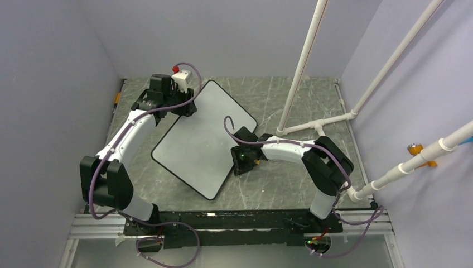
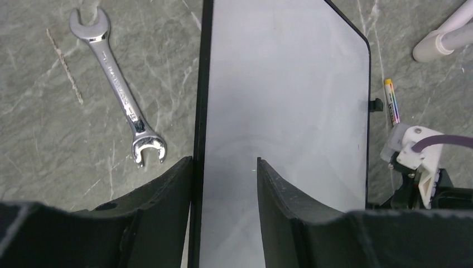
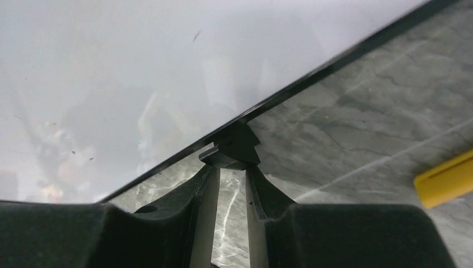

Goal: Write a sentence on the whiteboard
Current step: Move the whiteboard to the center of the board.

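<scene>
The whiteboard (image 1: 201,142) is tilted, its left edge raised off the table, and turned diagonally, and its white face is blank. No sentence shows on it in any view. My left gripper (image 1: 187,109) is at the board's far left edge. In the left wrist view its fingers (image 2: 225,162) stand apart, astride the black frame (image 2: 199,111), one outside it and one over the white face. My right gripper (image 1: 244,162) is at the board's right edge, its fingers (image 3: 230,167) shut on a small black tab (image 3: 235,146) on the frame. A slim marker (image 2: 392,101) with a yellow end lies on the table beside that edge.
A steel wrench (image 2: 117,89) lies on the grey marble table left of the board. White pipes (image 1: 304,61) rise at the back right, with a joint on the table (image 1: 319,124). A yellow piece (image 3: 446,178) lies right of my right gripper. Walls close in on three sides.
</scene>
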Motion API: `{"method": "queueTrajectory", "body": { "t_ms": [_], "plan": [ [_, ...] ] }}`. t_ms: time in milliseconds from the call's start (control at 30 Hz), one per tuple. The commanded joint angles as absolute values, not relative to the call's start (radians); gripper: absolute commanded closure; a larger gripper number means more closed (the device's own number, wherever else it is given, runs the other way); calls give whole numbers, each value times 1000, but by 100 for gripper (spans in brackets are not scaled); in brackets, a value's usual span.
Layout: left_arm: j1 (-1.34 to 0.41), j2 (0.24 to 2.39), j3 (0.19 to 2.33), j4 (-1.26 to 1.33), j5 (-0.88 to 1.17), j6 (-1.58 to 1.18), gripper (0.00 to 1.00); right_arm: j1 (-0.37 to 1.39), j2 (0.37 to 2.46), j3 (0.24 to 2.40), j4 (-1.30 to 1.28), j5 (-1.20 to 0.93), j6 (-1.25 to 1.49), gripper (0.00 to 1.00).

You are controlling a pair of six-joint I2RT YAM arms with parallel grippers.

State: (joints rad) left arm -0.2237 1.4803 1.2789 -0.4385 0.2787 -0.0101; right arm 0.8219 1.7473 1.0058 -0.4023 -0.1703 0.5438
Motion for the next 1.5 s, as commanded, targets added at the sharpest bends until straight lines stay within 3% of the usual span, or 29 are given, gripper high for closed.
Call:
{"method": "queueTrajectory", "body": {
  "t_ms": [0, 433, 867, 1067, 1467],
  "plan": [
    [-242, 1519, 1349, -466, 406, -16, 51, 831, 1825, 1061, -293, -173, 539, 74],
    [-241, 1568, 1440, -478, 411, -45, 48, 833, 1812, 1108, -401, -137, 510, 72],
    [-240, 1587, 1479, -517, 361, -56, 44, 828, 1588, 1144, -602, -13, 475, 39],
    [-235, 1599, 1490, -521, 345, -62, 42, 773, 1509, 1119, -623, 103, 493, 37],
    [-232, 1592, 1516, -515, 347, -72, 28, 619, 1411, 971, -530, 245, 580, 41]
  ]
}}
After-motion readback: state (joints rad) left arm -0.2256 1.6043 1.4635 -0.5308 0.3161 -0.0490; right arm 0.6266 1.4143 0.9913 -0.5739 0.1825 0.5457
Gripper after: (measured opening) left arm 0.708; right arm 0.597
